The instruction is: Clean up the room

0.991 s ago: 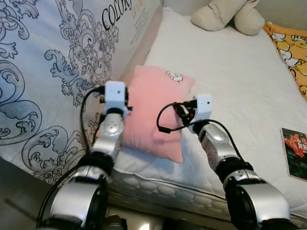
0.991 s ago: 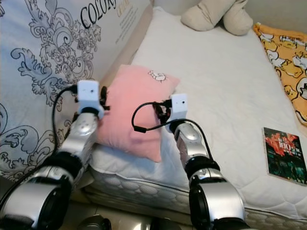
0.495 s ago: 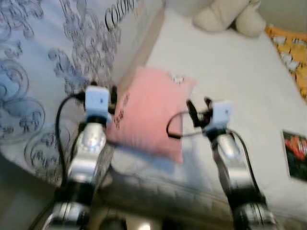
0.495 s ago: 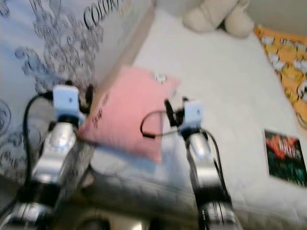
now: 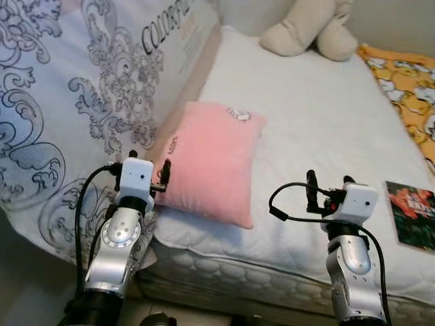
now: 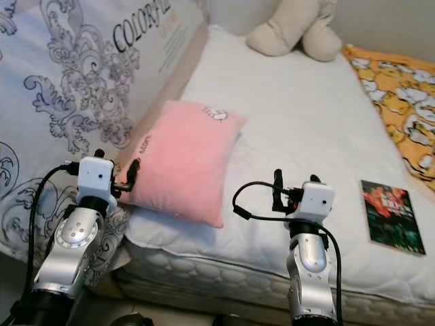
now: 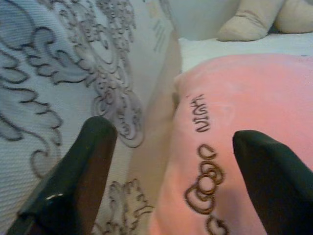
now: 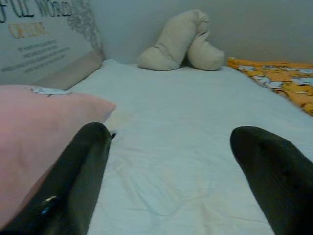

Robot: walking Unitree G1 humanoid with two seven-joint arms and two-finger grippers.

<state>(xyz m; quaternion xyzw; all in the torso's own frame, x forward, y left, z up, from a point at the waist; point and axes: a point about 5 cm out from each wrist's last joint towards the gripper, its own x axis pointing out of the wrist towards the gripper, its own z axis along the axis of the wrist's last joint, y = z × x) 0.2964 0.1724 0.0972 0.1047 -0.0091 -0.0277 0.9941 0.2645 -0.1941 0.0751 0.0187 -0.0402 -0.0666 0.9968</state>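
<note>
The right arm has drawn back off the pink pillow (image 5: pixel 211 163), left end effector (image 7: pixel 171 171) and right end effector (image 8: pixel 168 171) spread empty.

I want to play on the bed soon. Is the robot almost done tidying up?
Not yet, it seems. The pink pillow lies flat on the mattress, so that part may be done. Nothing is in hand: the left tool by the pillow's edge and the right tool over bare sheet are both open. A book, orange blanket and plush toy remain.
</note>
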